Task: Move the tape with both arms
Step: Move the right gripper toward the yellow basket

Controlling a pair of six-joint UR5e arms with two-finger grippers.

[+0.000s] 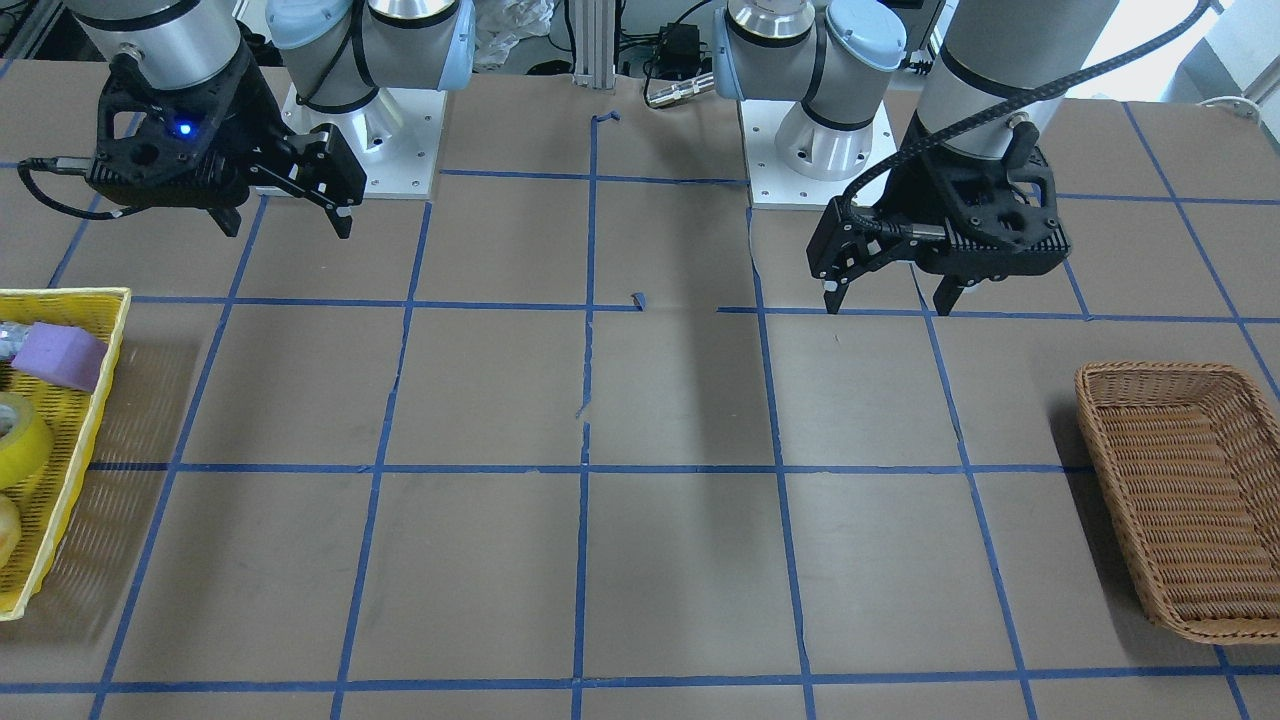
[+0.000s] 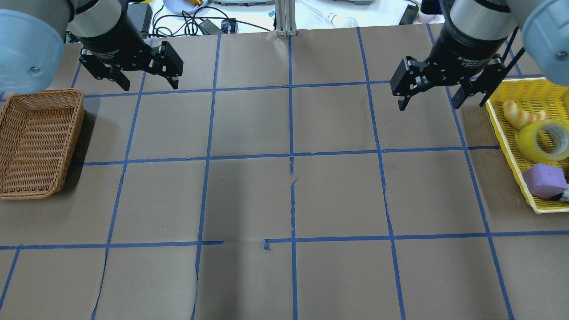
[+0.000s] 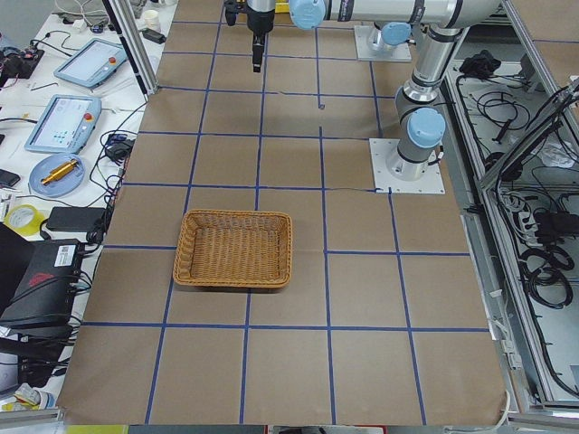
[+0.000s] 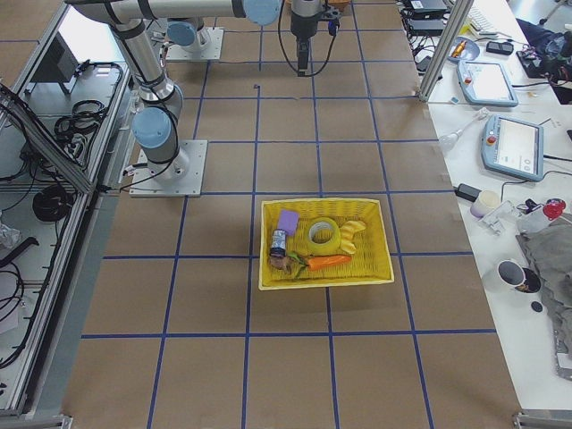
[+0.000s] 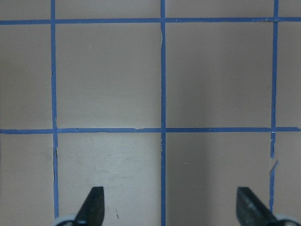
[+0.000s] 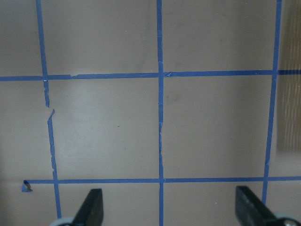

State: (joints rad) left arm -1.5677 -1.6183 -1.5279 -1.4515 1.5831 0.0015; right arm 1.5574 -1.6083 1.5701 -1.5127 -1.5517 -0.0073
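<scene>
The yellow roll of tape (image 2: 530,143) lies in a yellow basket (image 2: 506,131) at the table's right end; it also shows in the front view (image 1: 15,440) and the right side view (image 4: 323,234). My right gripper (image 2: 429,106) hangs open and empty above the table, just left of that basket, apart from the tape; the front view (image 1: 288,228) and its wrist view (image 6: 171,212) show it too. My left gripper (image 2: 149,84) hangs open and empty above the table near the far left, also in the front view (image 1: 888,305) and wrist view (image 5: 171,212).
A brown wicker basket (image 2: 78,133) stands at the table's left end, holding nothing I can see. The yellow basket also holds a purple block (image 2: 544,180), a pale bread-like thing (image 2: 520,115) and an orange carrot (image 4: 326,262). Blue tape lines grid the brown table.
</scene>
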